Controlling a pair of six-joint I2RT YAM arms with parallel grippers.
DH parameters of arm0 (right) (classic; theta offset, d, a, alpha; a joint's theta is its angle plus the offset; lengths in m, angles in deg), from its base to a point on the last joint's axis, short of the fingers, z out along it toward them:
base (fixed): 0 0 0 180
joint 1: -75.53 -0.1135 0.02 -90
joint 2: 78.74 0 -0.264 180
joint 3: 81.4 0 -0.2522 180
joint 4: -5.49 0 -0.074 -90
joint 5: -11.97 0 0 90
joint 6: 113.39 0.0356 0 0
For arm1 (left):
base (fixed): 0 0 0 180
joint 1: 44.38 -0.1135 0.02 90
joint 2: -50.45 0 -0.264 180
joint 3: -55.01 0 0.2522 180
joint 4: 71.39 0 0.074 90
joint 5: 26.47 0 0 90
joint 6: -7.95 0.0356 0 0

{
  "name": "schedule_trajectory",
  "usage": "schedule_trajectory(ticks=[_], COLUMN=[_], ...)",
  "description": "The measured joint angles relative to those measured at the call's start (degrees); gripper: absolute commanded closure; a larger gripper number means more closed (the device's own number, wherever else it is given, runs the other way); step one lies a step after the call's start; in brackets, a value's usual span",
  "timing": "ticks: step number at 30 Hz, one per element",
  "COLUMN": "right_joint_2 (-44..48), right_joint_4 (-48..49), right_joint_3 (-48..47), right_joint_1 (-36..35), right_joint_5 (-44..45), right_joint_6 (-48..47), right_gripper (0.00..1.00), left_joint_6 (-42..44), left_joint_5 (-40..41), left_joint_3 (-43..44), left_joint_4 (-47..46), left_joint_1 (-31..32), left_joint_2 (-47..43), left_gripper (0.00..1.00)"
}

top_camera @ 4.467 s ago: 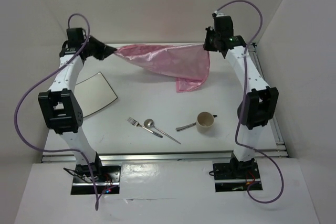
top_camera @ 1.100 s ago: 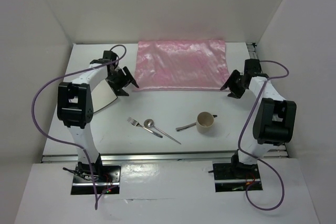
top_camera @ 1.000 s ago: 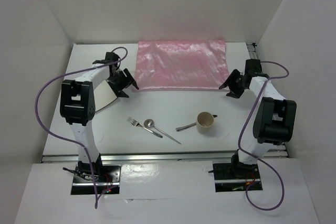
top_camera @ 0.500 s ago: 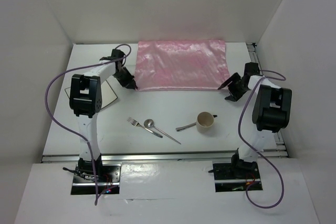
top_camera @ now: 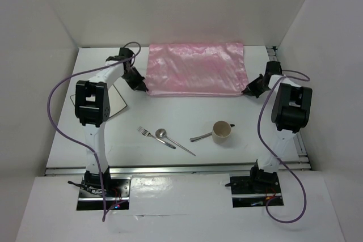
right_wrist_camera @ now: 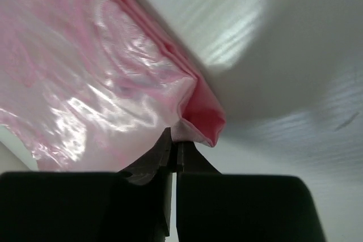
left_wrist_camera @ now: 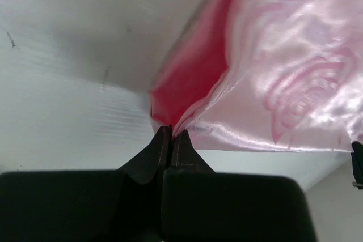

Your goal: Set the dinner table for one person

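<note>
So the big matte white rectangular desk [top_camera: 170,114] fills the middle of the top view, with a shiny pink rectangular cloth [top_camera: 195,69] lying flat at its upper centre. The left pincer [left_wrist_camera: 171,135] is pinched shut on the cloth's lower-left corner, and the right pincer [right_wrist_camera: 173,139] is clamped on the lower-right one.

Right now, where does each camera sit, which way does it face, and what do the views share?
Top external: above and behind the bases, looking down on the large matte white tabletop; left arm and right arm show whole.
Left wrist: on the left wrist, facing along the left fingers, shut on a corner of the shiny pink rectangular cloth.
Right wrist: same along the right fingers, shut on another corner.
Shared: all show cloth and tabletop.
</note>
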Motion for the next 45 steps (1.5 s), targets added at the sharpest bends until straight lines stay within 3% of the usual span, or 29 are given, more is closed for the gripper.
schedule_trajectory(ticks=[5, 11, 24, 32, 45], right_joint_2=[2.4, 18.1, 37.4, 35.5, 15.6], right_joint_4=[-0.5, -2.2, -7.8, -8.7, -3.2], right_joint_3=[-2.8, -4.1, -12.3, -17.3, -33.8], right_joint_1=[0.0, -0.6, -2.3, -2.3, -2.9], right_joint_5=[0.4, -1.2, -8.2, -9.5, -12.3], right_joint_6=[-0.3, -1.4, -3.4, -3.5, 0.1], right_gripper=[1.00, 1.00, 1.00, 1.00, 1.00], left_joint_6=[1.5, 2.5, 2.3, 2.2, -2.6], left_joint_5=[-0.8, -5.9, -20.4, -23.4, -30.7], left_joint_3=[9.2, 13.4, 15.6, 16.1, 29.0], left_joint_4=[2.5, 3.6, 5.2, 4.3, -3.0], left_joint_1=[-0.8, -3.8, -14.9, -16.3, -16.3], left_joint_2=[-2.6, -15.1, -33.6, -33.8, -16.1], left_gripper=[1.00, 1.00, 1.00, 1.00, 1.00])
